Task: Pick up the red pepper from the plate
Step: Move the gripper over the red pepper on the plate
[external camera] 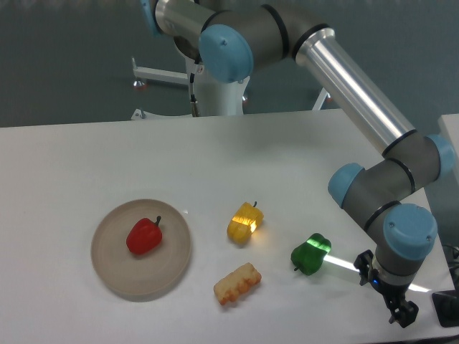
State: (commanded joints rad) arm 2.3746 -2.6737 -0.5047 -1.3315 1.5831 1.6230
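Note:
The red pepper (143,236) is small and glossy with a short dark stem. It sits on the round beige plate (115,269), a little above the plate's centre, at the left of the white table. My gripper (402,314) hangs at the far lower right, near the table's front right corner, far from the plate. It points downward and holds nothing that I can see. Its fingers are small and dark, and they are open.
A yellow pepper (244,222) lies mid-table. A green pepper (310,254) lies just left of my wrist. A tan, ridged, bread-like item (237,282) lies near the front, right of the plate. A dark object (448,309) sits at the right edge.

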